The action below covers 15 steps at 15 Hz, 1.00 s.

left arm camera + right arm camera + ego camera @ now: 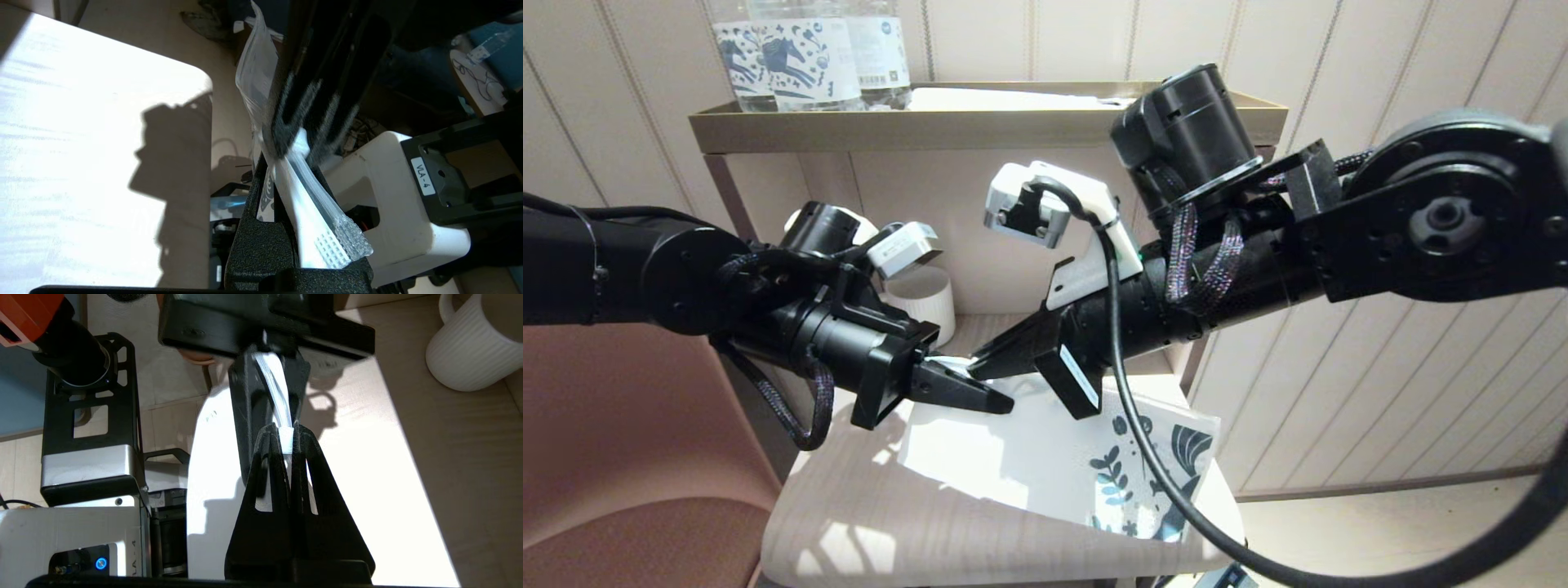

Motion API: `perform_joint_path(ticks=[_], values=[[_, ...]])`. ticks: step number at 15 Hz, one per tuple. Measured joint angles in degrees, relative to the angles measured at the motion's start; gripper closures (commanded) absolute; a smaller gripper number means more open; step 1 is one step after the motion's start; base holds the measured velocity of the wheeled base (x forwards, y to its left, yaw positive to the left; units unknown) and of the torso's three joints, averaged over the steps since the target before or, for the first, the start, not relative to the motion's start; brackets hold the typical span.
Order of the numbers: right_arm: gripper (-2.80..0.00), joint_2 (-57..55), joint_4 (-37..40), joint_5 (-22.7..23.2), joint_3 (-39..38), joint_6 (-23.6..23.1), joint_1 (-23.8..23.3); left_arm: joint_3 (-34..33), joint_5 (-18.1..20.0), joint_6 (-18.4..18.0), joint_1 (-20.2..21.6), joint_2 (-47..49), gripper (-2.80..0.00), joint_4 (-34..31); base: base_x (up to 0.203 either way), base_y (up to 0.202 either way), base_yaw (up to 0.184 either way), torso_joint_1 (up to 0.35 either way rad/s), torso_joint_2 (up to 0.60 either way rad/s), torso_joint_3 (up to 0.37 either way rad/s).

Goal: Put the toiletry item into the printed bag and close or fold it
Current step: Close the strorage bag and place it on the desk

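The printed bag (1045, 457) is a white pouch with dark blue leaves at its near right end, lying tilted over the small table (874, 523). My left gripper (1001, 402) is shut on the end of the bag's zip strip (327, 228). My right gripper (974, 369) meets it tip to tip and is shut on the white slider (286, 439) of that strip. In the right wrist view the clear strip (273, 379) runs from the right gripper (286, 432) up to the left gripper (265, 355). The toiletry item is out of view.
A ribbed white mug (927, 298) stands behind the left gripper at the table's back. A gold tray shelf (849, 126) above carries printed water bottles (800, 49). A brown chair (621, 457) is at the left, a panelled wall to the right.
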<state>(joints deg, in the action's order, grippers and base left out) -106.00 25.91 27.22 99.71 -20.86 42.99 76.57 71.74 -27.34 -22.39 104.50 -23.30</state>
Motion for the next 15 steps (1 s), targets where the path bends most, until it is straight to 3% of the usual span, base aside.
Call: perform_joint_path(ticks=[15], values=[[0.00, 7.25, -5.85, 1.20, -11.54, -0.13, -5.32, 0.85, 0.02, 0.30, 2.79, -1.75, 0.00, -0.13, 0.000, 0.000, 0.000, 0.000, 0.00, 0.000]])
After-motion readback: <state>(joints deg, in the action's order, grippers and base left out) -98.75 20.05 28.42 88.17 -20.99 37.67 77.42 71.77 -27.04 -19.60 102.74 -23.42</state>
